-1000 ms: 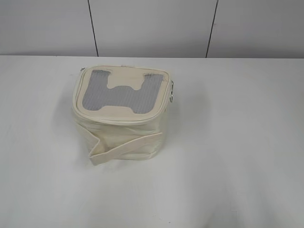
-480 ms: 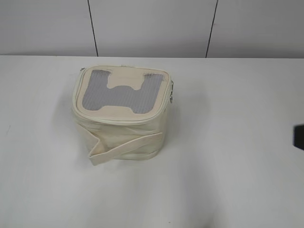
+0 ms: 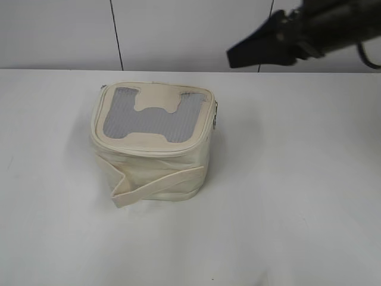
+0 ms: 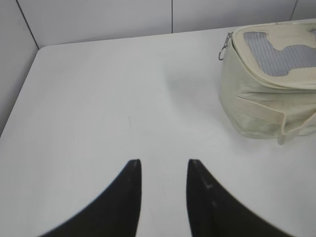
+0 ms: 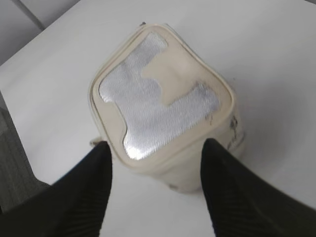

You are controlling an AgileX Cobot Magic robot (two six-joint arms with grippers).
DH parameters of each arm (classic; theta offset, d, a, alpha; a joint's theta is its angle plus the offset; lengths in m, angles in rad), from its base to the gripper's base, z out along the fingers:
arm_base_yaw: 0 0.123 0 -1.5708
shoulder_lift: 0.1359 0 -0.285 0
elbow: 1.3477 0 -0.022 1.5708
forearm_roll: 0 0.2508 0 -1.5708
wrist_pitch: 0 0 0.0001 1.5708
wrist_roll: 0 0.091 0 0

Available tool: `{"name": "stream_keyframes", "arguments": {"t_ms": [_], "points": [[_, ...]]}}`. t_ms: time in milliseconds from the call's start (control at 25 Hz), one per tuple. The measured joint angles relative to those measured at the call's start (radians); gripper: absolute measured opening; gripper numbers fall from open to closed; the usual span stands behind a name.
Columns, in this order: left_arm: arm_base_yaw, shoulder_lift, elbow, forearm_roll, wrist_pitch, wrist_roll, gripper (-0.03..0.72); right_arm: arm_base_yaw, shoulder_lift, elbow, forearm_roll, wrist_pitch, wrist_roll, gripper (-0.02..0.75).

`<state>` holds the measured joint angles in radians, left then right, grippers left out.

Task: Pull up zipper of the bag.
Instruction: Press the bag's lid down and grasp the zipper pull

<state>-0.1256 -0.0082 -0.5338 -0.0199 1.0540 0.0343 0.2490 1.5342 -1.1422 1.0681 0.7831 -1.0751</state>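
The cream-white bag (image 3: 152, 161) stands on the table left of centre, its grey mesh window (image 3: 149, 119) facing up. The zipper (image 3: 149, 149) runs round the top panel's rim, with silver ring pulls (image 3: 215, 116) at the bag's right side. The cream strap (image 3: 158, 185) crosses the front. My right gripper (image 3: 238, 56) hangs open in the air above and right of the bag. The right wrist view looks down on the bag (image 5: 163, 98) between the open jaws (image 5: 155, 148). My left gripper (image 4: 163, 165) is open and empty over bare table, with the bag (image 4: 266, 103) and a ring pull (image 4: 224, 47) far to its right.
The white table (image 3: 286, 190) extends around the bag on all sides. A pale panelled wall (image 3: 178, 30) stands behind the table's far edge. The left wrist view shows the table's left edge and corner (image 4: 37, 52).
My right arm came in from the right edge and rose to the upper right, above and beside the bag. The bag has not moved.
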Motion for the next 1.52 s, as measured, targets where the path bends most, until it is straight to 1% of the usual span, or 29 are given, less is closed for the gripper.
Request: {"name": "stream_keyframes", "arguments": {"t_ms": [200,280,400,560,680,800,840,880,920,960,1000,1040,1080,1160,1240,1280,1400,1440,1520], "points": [[-0.001,0.0,0.0,0.0,0.0,0.0,0.239,0.083,0.385,-0.438,-0.041,0.121,-0.004,0.454],[-0.001,0.0,0.0,0.0,0.0,0.0,0.239,0.11,0.486,-0.58,-0.063,0.163,0.002,0.454],[-0.001,0.0,0.0,0.0,0.0,0.0,0.239,0.152,0.632,-0.761,-0.12,0.207,0.031,0.454],[-0.001,0.0,0.0,0.0,0.0,0.0,0.239,0.198,0.763,-0.921,-0.149,0.249,0.058,0.454],[-0.001,0.0,0.0,0.0,0.0,0.0,0.239,0.216,0.83,-0.988,-0.151,0.248,0.071,0.454],[-0.001,0.0,0.0,0.0,0.0,0.0,0.239,0.22,0.884,-1.017,-0.153,0.245,0.089,0.452],[-0.001,0.0,0.0,0.0,0.0,0.0,0.239,0.22,0.894,-1.019,-0.156,0.243,0.094,0.444],[-0.001,0.0,0.0,0.0,0.0,0.0,0.239,0.22,0.902,-1.019,-0.16,0.243,0.095,0.414],[-0.001,0.0,0.0,0.0,0.0,0.0,0.239,0.22,0.905,-1.019,-0.161,0.243,0.097,0.367],[-0.001,0.0,0.0,0.0,-0.002,0.0,0.239,0.22,0.905,-1.02,-0.162,0.244,0.097,0.277],[-0.001,0.002,-0.003,0.0,-0.003,0.0,0.239,0.22,0.905,-1.023,-0.167,0.244,0.099,0.169],[-0.001,0.014,-0.009,0.0,-0.015,0.0,0.239,0.22,0.905,-1.023,-0.17,0.246,0.103,0.108],[-0.001,0.03,-0.018,-0.002,-0.043,0.0,0.239,0.22,0.905,-1.023,-0.174,0.248,0.105,0.067],[-0.001,0.102,-0.045,-0.035,-0.128,0.0,0.24,0.22,0.905,-1.023,-0.176,0.254,0.105,0.054],[-0.008,0.207,-0.066,-0.109,-0.264,0.018,0.243,0.22,0.905,-1.023,-0.176,0.259,0.105,0.054],[-0.02,0.277,-0.074,-0.162,-0.325,0.044,0.243,0.22,0.905,-1.023,-0.176,0.259,0.105,0.054],[-0.076,0.509,-0.083,-0.31,-0.521,0.169,0.243,0.22,0.905,-1.023,-0.176,0.266,0.106,0.054],[-0.093,0.597,-0.088,-0.344,-0.564,0.207,0.243,0.22,0.905,-1.023,-0.176,0.27,0.106,0.054],[-0.105,0.764,-0.111,-0.392,-0.64,0.277,0.243,0.22,0.905,-1.024,-0.176,0.278,0.106,0.054]]}}
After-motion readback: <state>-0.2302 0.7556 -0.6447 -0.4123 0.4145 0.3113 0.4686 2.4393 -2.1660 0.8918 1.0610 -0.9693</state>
